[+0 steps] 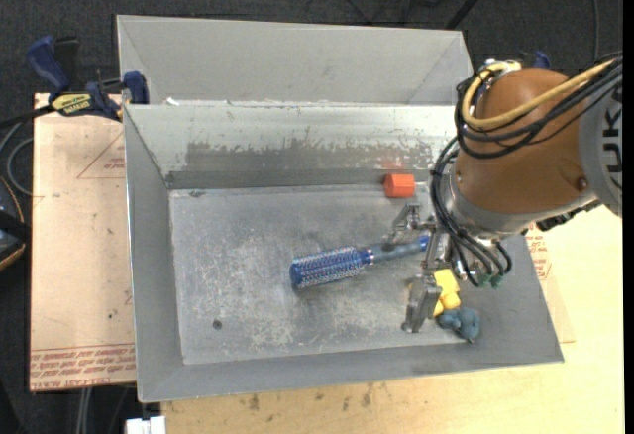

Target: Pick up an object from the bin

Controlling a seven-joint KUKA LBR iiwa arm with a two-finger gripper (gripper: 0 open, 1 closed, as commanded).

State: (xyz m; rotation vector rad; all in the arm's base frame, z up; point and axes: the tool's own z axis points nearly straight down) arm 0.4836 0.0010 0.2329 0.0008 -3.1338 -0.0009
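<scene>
My gripper [412,265] is low over the right part of the bin floor and stands open. One fingertip [407,222] shows above the handle end of a blue hairbrush [332,267], the other [416,309] below it. The brush lies flat, its bristle head toward the bin's middle and its handle running right, between the fingers. A small yellow piece [448,289] lies just right of the lower finger. Beside it sits a grey-blue lump [464,323] in the front right corner. Whether the fingers touch the handle I cannot tell.
An orange block [399,184] rests near the back wall, above the gripper. The arm's orange cover and cables hang over the bin's right side and hide the floor beneath them.
</scene>
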